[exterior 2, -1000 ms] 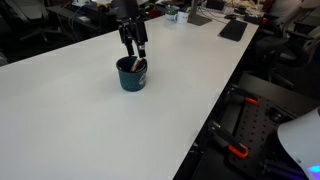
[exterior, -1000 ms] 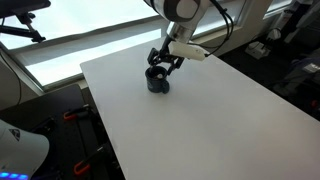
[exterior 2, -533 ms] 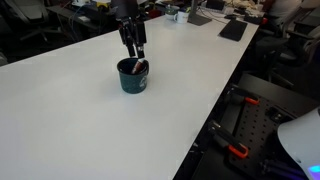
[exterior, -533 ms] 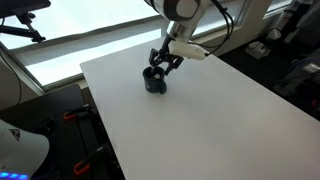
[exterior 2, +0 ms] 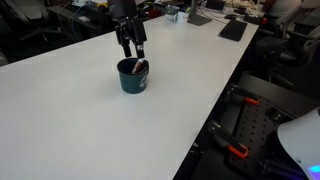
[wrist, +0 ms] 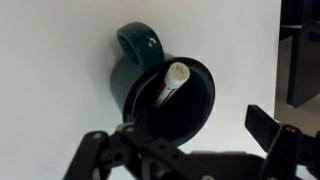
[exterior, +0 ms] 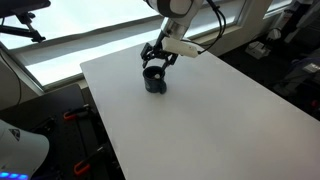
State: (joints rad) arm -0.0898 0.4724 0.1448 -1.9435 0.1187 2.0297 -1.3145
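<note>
Dark teal mug (wrist: 165, 95) stands upright on the white worktop (exterior: 220, 120), its handle on the side nearer my wrist camera. A white-tipped marker (wrist: 170, 82) leans inside it, propped against the mug's wall so it stays nearly on end with its tip at the rim. My tool (exterior 2: 132, 52) hangs just above the mug's mouth, fingers spread wide, gripping nothing and seemingly touching neither mug nor marker.

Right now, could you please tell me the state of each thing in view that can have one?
Mug: upright on the white table, holding the marker.
Marker: leaning inside the mug, pale end up, clear of the fingers.
Gripper: open, above the mug, holding nothing.
</note>
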